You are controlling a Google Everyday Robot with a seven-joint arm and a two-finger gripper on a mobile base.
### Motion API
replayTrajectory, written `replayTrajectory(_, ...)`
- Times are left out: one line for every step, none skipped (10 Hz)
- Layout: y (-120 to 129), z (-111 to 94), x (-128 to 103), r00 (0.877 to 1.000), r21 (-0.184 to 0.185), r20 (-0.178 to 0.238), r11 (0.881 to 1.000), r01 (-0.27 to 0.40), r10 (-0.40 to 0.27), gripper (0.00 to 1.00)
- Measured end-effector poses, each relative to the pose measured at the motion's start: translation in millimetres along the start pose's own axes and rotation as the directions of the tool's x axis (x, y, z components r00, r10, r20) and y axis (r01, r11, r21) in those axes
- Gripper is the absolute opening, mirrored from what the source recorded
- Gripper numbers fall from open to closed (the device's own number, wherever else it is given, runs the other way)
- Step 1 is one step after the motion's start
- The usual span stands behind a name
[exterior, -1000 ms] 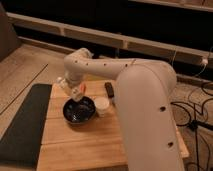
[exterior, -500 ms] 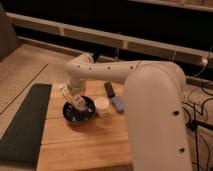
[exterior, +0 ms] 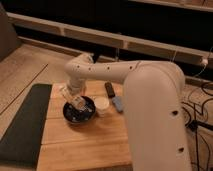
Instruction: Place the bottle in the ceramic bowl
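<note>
The black ceramic bowl [exterior: 75,116] sits on the wooden table [exterior: 85,145], left of centre. My gripper [exterior: 72,95] hangs low over the bowl's left rear part, reaching in from the white arm on the right. The small whitish bottle [exterior: 79,103] is tilted at the gripper's tip, its lower end down inside the bowl. I cannot tell whether the bottle rests on the bowl or is still held.
A short cream cup [exterior: 102,106] stands just right of the bowl. A flat blue-grey block [exterior: 117,103] and a dark oblong object [exterior: 109,89] lie further right. A dark mat [exterior: 25,125] lies along the table's left side. The arm's bulky white body [exterior: 155,115] fills the right.
The gripper has moved slightly forward with the bottle, from above the bowl's rear rim to over the bowl. The bottle's end now reaches inside it.
</note>
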Motion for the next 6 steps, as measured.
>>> replayTrajectory(-3,4,3,1.0,0.0,-0.004,1.0,-0.007,0.007,0.0)
replayTrajectory(-4,11,5,1.0,-0.005,-0.006,1.0,-0.012,0.011,0.0)
replayTrajectory(-3,18,6,1.0,-0.013,-0.009,1.0,-0.014,0.014,0.0)
replayTrajectory(-1,27,7,1.0,-0.024,-0.016,1.0,-0.009,0.008,0.0)
replayTrajectory(4,38,8,1.0,-0.043,-0.025,0.999,-0.002,0.001,0.0)
replayTrajectory(7,44,9,0.999,-0.056,-0.033,0.998,0.001,-0.003,0.0)
